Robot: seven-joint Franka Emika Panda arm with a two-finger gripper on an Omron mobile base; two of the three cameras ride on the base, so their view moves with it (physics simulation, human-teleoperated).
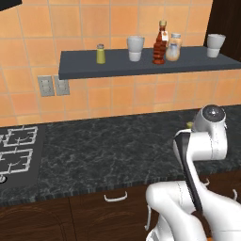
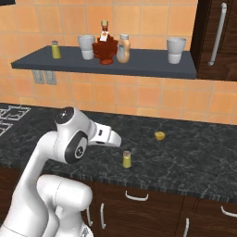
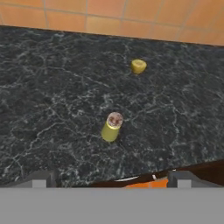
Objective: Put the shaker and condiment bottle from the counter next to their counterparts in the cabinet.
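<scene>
Wide open and empty, the claw (image 3: 109, 177) hangs above the counter (image 3: 52, 87), aimed down at the shaker (image 3: 111, 127) standing alone near the front edge, ready for a top grasp. Up on the cabinet (image 2: 139, 69), the condiment bottle (image 2: 104, 46) already sits beside its pale orange bottle (image 2: 123, 50); a cup separates these from the twin shaker (image 2: 55, 50). One small yellow piece (image 3: 138, 66) lies well apart, obstructing nothing.

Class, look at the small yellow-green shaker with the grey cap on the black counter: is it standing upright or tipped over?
Upright. The small yellow-green, grey-capped shaker stands on its base on the black speckled counter, cap uppermost.
</scene>
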